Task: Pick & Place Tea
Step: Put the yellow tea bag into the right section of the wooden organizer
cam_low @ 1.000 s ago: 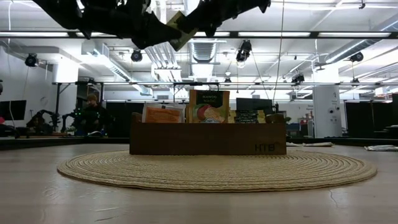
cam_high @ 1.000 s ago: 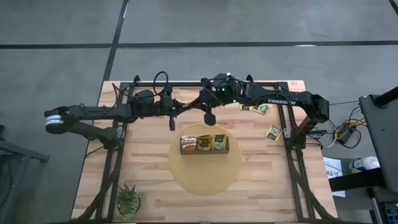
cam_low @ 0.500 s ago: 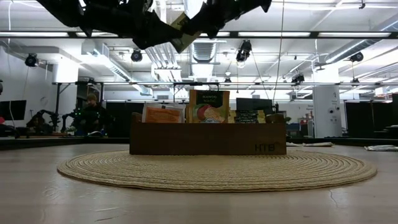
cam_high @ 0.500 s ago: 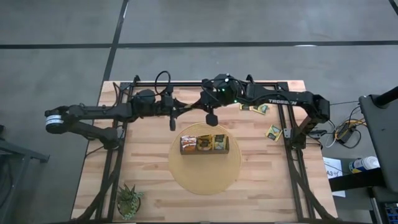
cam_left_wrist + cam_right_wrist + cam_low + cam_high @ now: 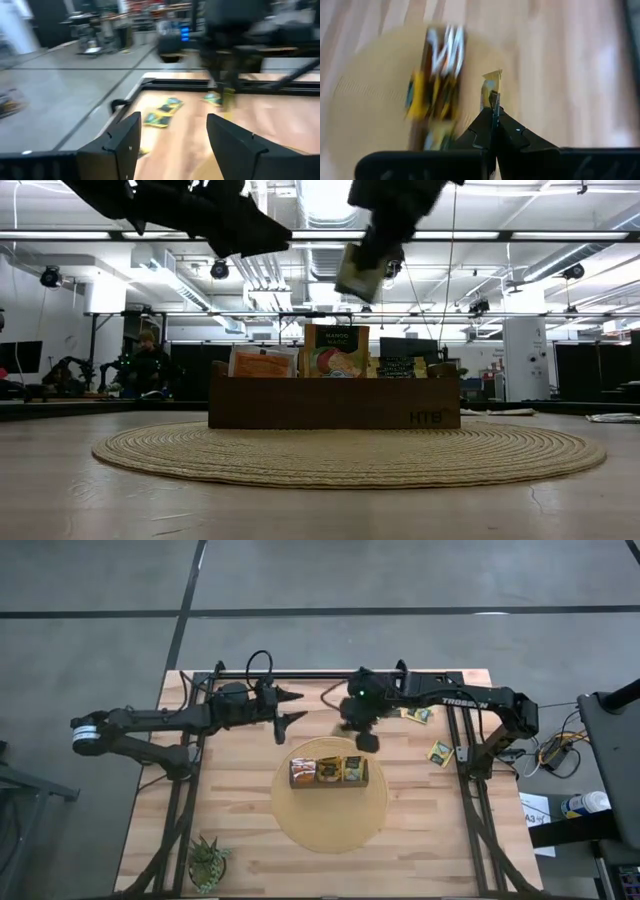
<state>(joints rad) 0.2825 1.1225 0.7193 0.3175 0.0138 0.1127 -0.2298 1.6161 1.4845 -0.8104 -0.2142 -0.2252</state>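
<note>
Right claw (image 5: 493, 102) pinches a yellow-green sachet (image 5: 490, 86) (thin, edge-on); left claw (image 5: 172, 145) gapes wide.

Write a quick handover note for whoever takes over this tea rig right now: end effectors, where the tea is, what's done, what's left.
Right end effector: shut on a tea sachet, held in the air above the wooden box.
Left end effector: open, empty, raised over the table's middle part.
Wooden box sits on the round woven mat; several sachets already stand upright in it.
Left: drop the held sachet into the box, then fetch the loose sachets at the table's far right, including one by the right arm's frame.
</note>
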